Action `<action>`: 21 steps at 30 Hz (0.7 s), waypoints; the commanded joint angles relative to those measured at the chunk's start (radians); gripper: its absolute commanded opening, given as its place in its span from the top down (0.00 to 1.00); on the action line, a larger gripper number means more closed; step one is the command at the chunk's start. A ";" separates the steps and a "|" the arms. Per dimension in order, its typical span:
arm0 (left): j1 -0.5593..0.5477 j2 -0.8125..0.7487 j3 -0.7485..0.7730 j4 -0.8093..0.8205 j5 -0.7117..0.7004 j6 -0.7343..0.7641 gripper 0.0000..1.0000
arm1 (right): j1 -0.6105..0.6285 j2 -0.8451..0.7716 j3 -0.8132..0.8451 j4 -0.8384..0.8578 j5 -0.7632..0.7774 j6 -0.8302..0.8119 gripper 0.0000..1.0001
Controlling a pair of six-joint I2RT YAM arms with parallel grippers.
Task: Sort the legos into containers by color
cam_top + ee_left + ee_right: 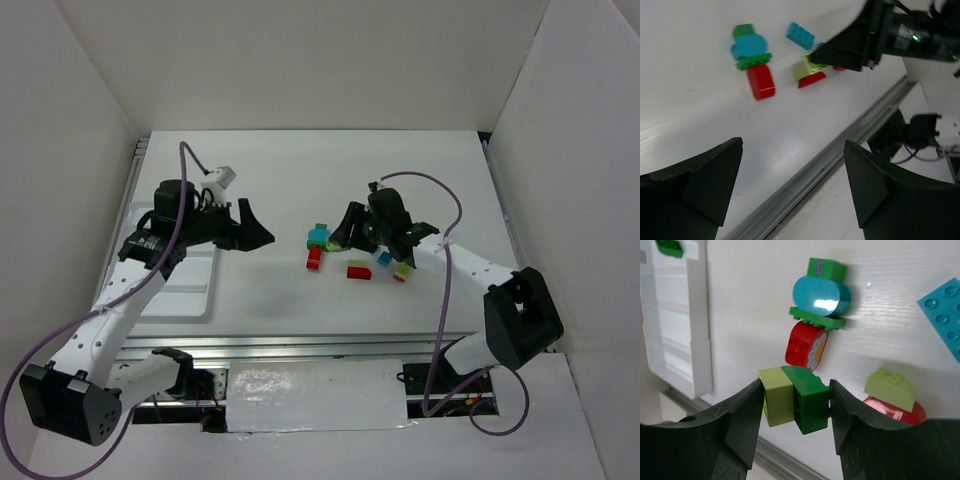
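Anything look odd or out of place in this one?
The right gripper is shut on a two-colour pair, a lime brick against a dark green brick, awkward for sorting by colour. Beyond it, a green, teal and red stack lies joined too.

Top looks down; wrist views, seemingly close, share the legos (pixel 760 82).

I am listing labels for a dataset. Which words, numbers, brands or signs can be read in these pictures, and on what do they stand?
No readable text in any view.
Dark green brick: a small purple mark, too blurred to read.
Red brick: a white petal picture, no letters.
Lime and green brick pair in the right claw: plain, no print.
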 commanded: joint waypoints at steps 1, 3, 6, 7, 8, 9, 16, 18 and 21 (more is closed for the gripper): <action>-0.118 -0.011 0.075 0.081 0.118 0.101 0.05 | 0.006 -0.061 0.059 -0.125 -0.113 -0.045 0.88; -0.158 -0.038 0.062 0.104 0.095 0.131 0.04 | 0.007 -0.094 0.096 -0.212 -0.145 -0.062 0.88; -0.192 -0.073 0.025 0.152 0.044 0.230 0.02 | 0.006 -0.166 0.110 -0.295 -0.177 -0.083 0.88; -0.196 -0.084 0.015 0.179 0.020 0.256 0.01 | 0.007 -0.199 0.124 -0.320 -0.185 -0.089 0.88; -0.198 -0.086 0.003 0.195 0.019 0.302 0.00 | 0.006 -0.213 0.133 -0.364 -0.197 -0.100 0.88; -0.198 -0.087 -0.003 0.213 0.026 0.319 0.00 | 0.007 -0.228 0.139 -0.381 -0.202 -0.102 0.88; -0.397 -0.037 0.037 0.372 -0.127 0.531 0.00 | 0.004 -0.340 0.148 -0.448 -0.242 -0.095 0.87; -0.541 -0.008 0.057 0.399 -0.293 0.612 0.01 | 0.004 -0.354 0.148 -0.455 -0.243 -0.092 0.87; -0.589 0.043 0.074 0.476 -0.240 0.625 0.01 | 0.003 -0.380 0.156 -0.484 -0.217 -0.095 0.87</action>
